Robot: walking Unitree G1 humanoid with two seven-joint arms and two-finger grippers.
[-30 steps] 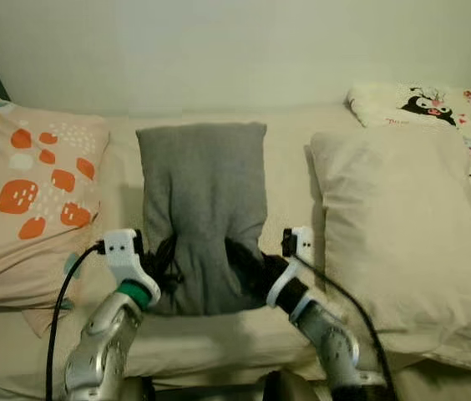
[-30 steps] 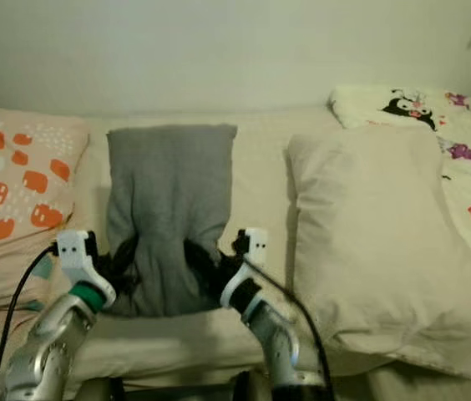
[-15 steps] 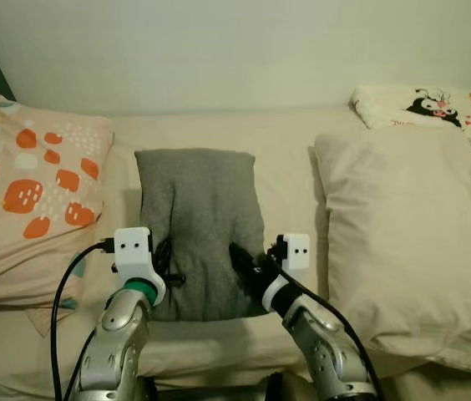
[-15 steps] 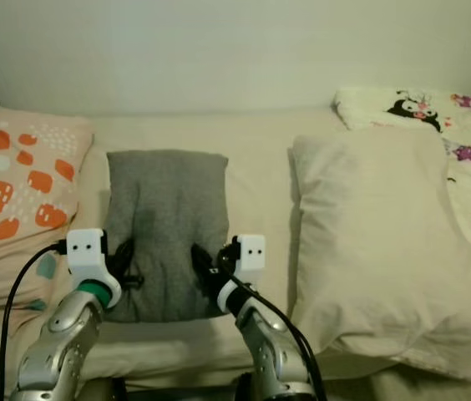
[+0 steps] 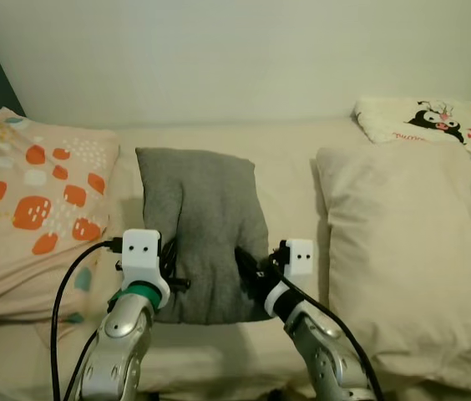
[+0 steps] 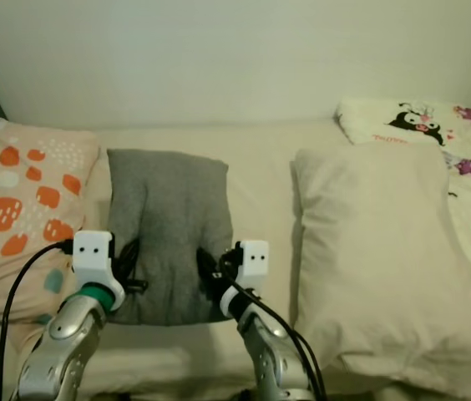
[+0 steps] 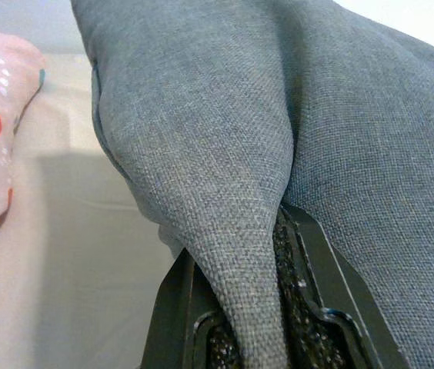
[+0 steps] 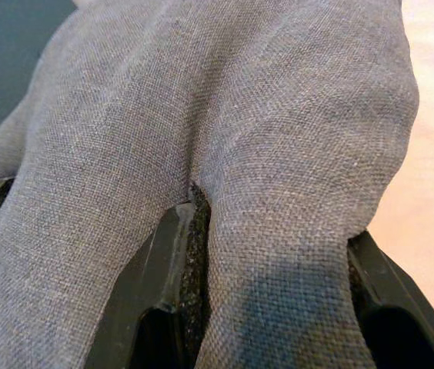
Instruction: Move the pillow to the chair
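A grey pillow point(image 5: 200, 225) is held up in front of me over the bed, its near end pinched from both sides. My left gripper point(image 5: 169, 271) is shut on the pillow's left near edge, and in the left wrist view a fold of grey pillow cloth point(image 7: 240, 254) sits squeezed between the black fingers point(image 7: 321, 277). On the right near edge my right gripper point(image 5: 248, 271) is shut too. The right wrist view has grey pillow fabric point(image 8: 278, 231) bunched between that gripper's fingers point(image 8: 159, 269).
The beige bed point(image 5: 290, 167) runs along a pale wall. An orange-spotted pillow point(image 5: 31, 200) lies at left, a large cream pillow point(image 5: 394, 242) at right, and a cartoon-print blanket point(image 5: 436, 121) at the far right corner.
Both arms have risen and drawn in with the grey pillow, which now stands shorter and more bunched. The view has tilted slightly, shifting the bed downward.
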